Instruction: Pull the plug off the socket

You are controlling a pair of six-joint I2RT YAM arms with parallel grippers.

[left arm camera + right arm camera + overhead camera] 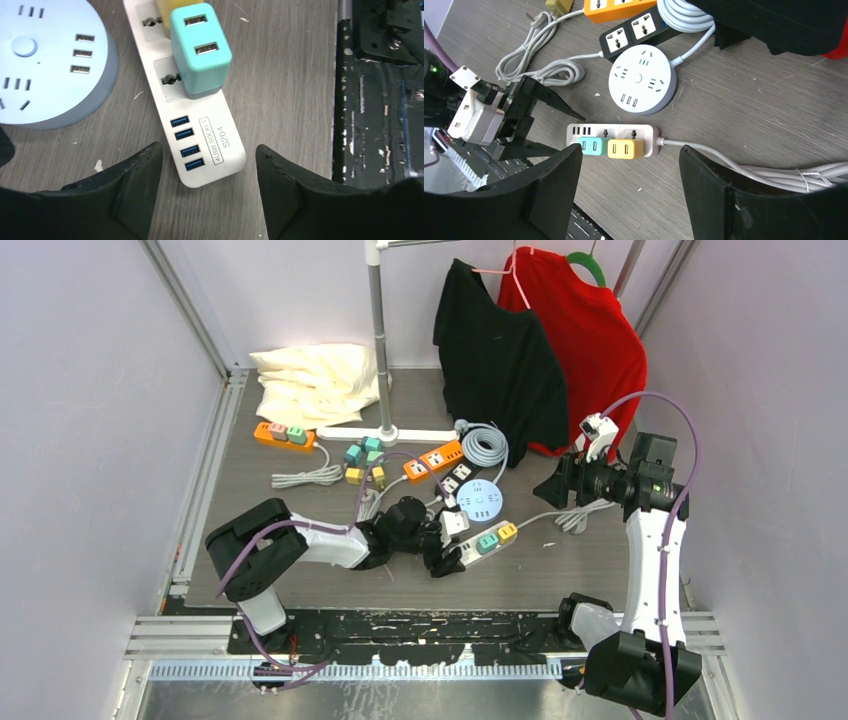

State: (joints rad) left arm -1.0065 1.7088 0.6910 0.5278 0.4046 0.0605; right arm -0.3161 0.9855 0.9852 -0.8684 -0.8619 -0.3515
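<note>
White power strip [468,553] flat on the table, long axis running near-left to far-right in the top view, USB end toward the left arm, cable leaving the opposite end. Teal plug [201,50] and yellow plug [625,148] seated side by side in its sockets, standing up off the face, teal nearer the USB ports. Left gripper [207,149] low over the table at the end of an outstretched arm, fingers spread wide to either side of the USB end, grasping nothing. Right gripper [630,148] held high on an upright, bent arm, angled down toward the strip, likewise spread and empty. Grey wood-grain tabletop [600,560]; round white socket hub [481,500] just beyond the strip; pale walls; black shirt [500,350] and red shirt [590,330] hanging at the back.
</note>
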